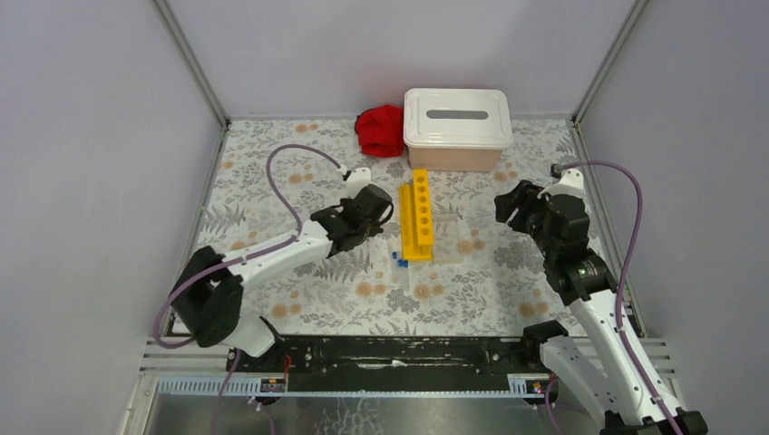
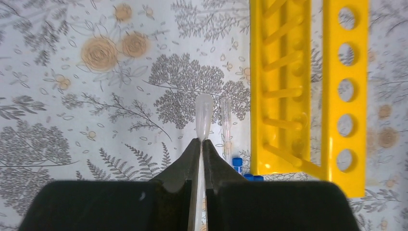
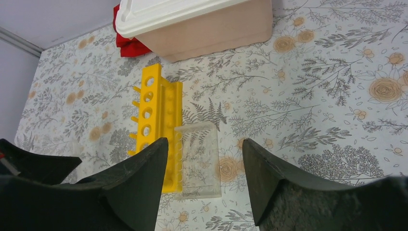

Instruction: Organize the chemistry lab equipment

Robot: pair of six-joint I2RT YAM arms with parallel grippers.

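The long yellow rack stands on the mat in the middle, upright in the left wrist view. My left gripper is just left of it, shut on a clear tube whose rounded end sticks out past the fingertips. Another clear blue-capped tube lies on the mat beside the rack, with more blue caps at the rack's near end. My right gripper is open and empty, right of the rack. The tongs are out of view.
The pinkish bin with a white lid stands at the back, also in the right wrist view. A red cloth lies left of it. A clear plastic block lies against the rack's right side.
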